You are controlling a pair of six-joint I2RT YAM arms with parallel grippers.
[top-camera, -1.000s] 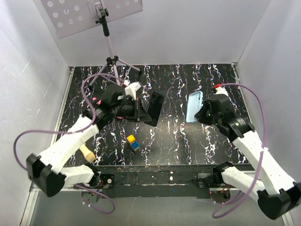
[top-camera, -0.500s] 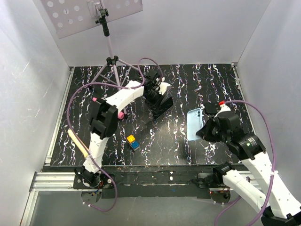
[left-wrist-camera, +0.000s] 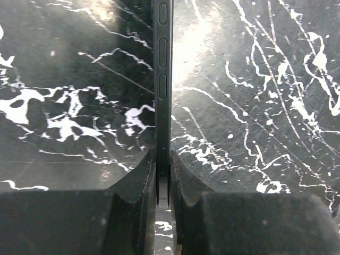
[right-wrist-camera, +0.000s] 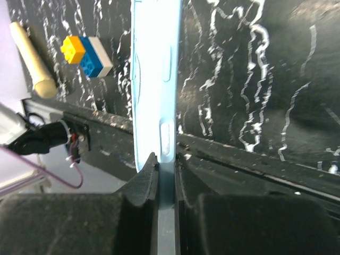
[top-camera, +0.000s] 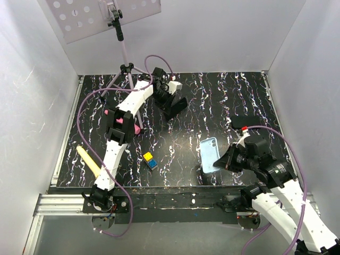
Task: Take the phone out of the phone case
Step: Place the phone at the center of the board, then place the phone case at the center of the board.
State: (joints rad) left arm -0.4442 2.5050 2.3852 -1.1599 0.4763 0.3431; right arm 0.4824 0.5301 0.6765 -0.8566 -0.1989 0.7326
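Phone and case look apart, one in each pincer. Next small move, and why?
Probably lower the left pincer and lay the phone on the table. It grips the phone edge-on while the right pincer holds the empty phone case far apart, so separation looks done.

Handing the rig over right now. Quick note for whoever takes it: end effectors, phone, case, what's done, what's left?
Left end effector: shut on the phone, gripped edge-on, at the far side of the table.
Right end effector: shut on the phone case, pinching one edge, near the table's front edge on the right.
Done: phone and case are apart, one in each arm.
Left: probably just setting both down. Whether either touches the table, I cannot tell.
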